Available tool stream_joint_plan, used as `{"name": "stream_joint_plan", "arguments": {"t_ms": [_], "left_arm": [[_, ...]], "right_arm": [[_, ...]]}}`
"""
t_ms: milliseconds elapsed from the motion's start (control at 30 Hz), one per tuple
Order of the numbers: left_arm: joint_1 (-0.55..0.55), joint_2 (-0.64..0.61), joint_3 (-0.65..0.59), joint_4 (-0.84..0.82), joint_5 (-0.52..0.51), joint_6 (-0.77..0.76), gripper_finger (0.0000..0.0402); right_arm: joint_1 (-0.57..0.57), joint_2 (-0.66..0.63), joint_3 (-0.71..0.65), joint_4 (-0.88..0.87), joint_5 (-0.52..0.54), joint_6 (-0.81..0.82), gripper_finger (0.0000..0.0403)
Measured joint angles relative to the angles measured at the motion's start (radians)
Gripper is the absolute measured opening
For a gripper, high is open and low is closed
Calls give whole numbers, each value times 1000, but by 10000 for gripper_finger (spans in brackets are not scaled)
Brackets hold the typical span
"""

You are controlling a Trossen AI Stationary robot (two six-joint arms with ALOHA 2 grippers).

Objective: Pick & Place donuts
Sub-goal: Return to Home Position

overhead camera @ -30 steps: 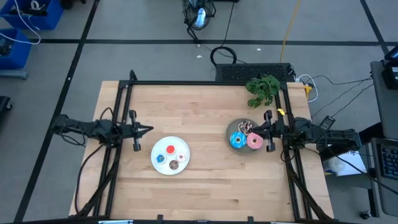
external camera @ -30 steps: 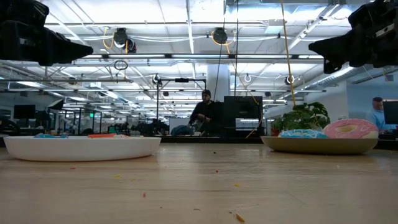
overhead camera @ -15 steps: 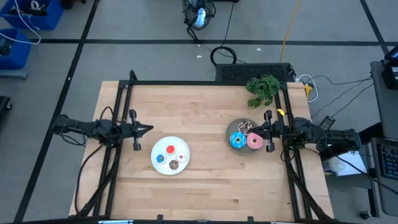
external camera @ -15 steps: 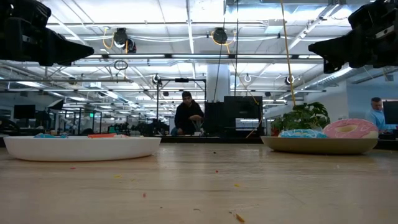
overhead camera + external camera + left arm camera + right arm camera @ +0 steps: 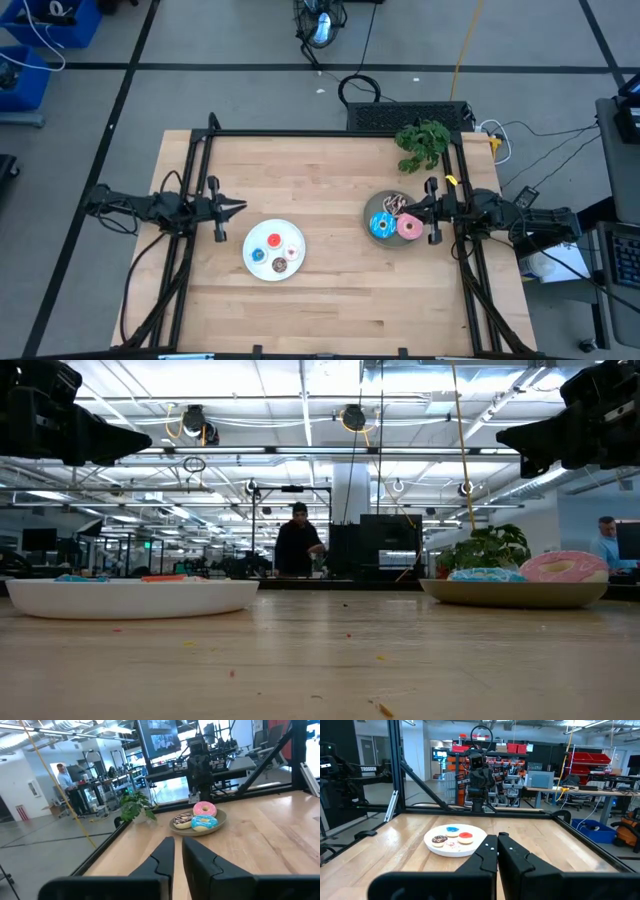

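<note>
A white plate [image 5: 273, 250] holds small donuts: red [image 5: 274, 240], blue [image 5: 259, 255], whitish [image 5: 292, 251] and a small dark brown one [image 5: 280, 266]. A grey plate [image 5: 372, 212] holds the larger ones: blue-iced [image 5: 381, 227], pink-iced [image 5: 408, 228] and chocolate with pale streaks [image 5: 396, 204]. My left gripper [image 5: 240, 208] hangs slightly open above the table, left of the white plate. My right gripper [image 5: 407, 211] hangs shut over the grey plate's right side. The low view shows both high above the plates. The right wrist view shows the white plate [image 5: 456, 848], the left wrist view the grey plate [image 5: 197, 830].
A green plant [image 5: 422, 143] stands at the far right corner, near the grey plate. Black frame rails [image 5: 330, 133] run along the far, left and right edges. Bare wood [image 5: 335, 235] lies between the two plates and toward the near edge. A person [image 5: 297, 542] stands in the room behind.
Both arms and all donuts have kept still. The person in the room behind the table has stepped to the left in the low view.
</note>
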Motion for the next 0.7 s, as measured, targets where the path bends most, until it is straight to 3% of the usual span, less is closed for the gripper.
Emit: {"name": "stream_joint_plan", "arguments": {"t_ms": [233,700], "left_arm": [[0,0,0,1,0,0,61],[0,0,0,2,-1,1,63]], "right_arm": [[0,0,0,0,0,0,0],[0,0,0,0,-1,0,0]]}}
